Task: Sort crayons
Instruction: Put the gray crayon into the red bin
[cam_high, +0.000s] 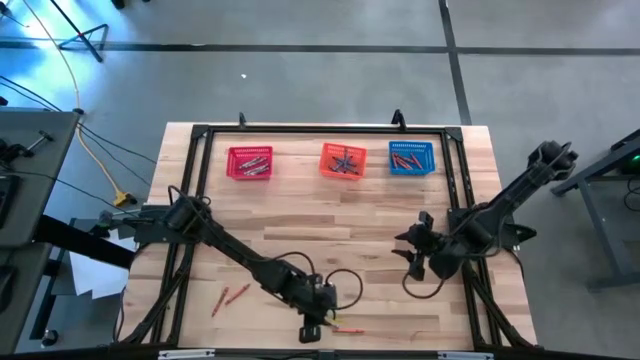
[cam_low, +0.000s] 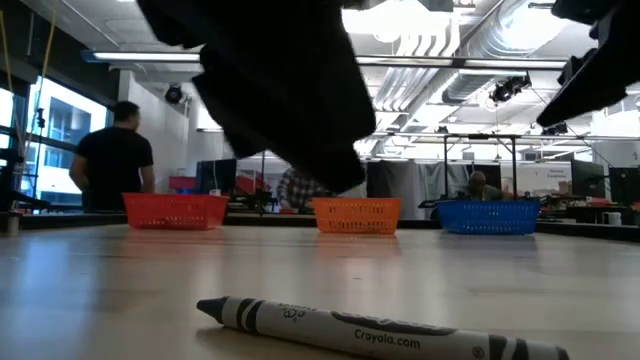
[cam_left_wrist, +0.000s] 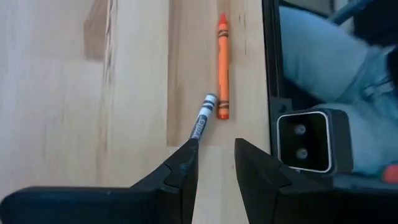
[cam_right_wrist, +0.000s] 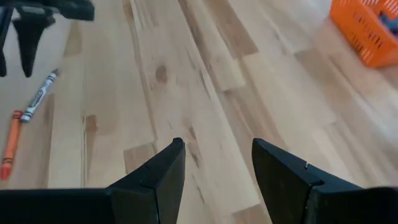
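Left hand (cam_left_wrist: 214, 165) spread above a grey crayon (cam_left_wrist: 202, 118) lying flat on the worktop (cam_left_wrist: 74, 93); light, stiff, round, likely to roll, best pinched mid-length; right hand (cam_right_wrist: 217, 162) spread, idle.

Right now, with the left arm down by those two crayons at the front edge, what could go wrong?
1. The grey crayon and the orange crayon lie almost touching, so the left end effector, open just short of them, may grab both or knock one.
2. Both lie near the table's front edge; a nudge could roll one off.
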